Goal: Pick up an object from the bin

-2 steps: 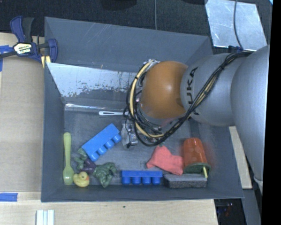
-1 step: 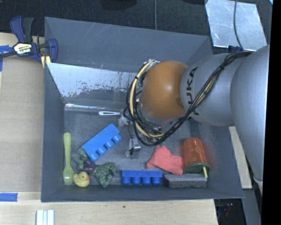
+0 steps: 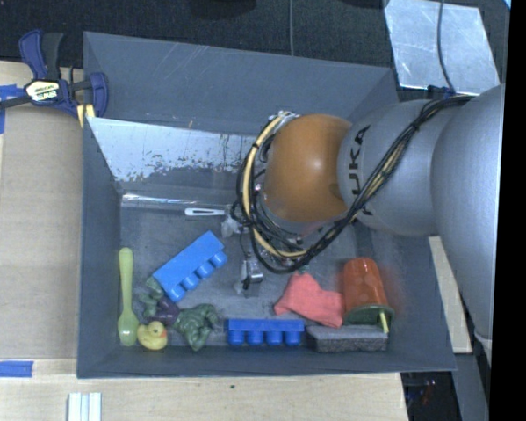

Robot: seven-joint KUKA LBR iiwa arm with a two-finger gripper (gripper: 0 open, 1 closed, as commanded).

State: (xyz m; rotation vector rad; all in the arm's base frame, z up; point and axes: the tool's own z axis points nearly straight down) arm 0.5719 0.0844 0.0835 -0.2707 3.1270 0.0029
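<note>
My gripper point(image 3: 250, 276) hangs low over the middle of the bin floor, mostly hidden under the arm's wrist. Just left of it a blue toothed block point(image 3: 190, 264) lies slanted. To its right a pink soft piece point(image 3: 310, 301) rests on the floor. A blue studded brick point(image 3: 265, 334) lies in front of the gripper near the front wall. I see nothing held in the gripper.
An orange-red cylinder point(image 3: 363, 285) and a grey sponge block point(image 3: 348, 338) lie at the front right. A green toy figure point(image 3: 197, 325), a yellow rubber duck and a yellow-green spoon point(image 3: 125, 297) sit at the front left. A small clear piece point(image 3: 205, 213) lies near the back wall.
</note>
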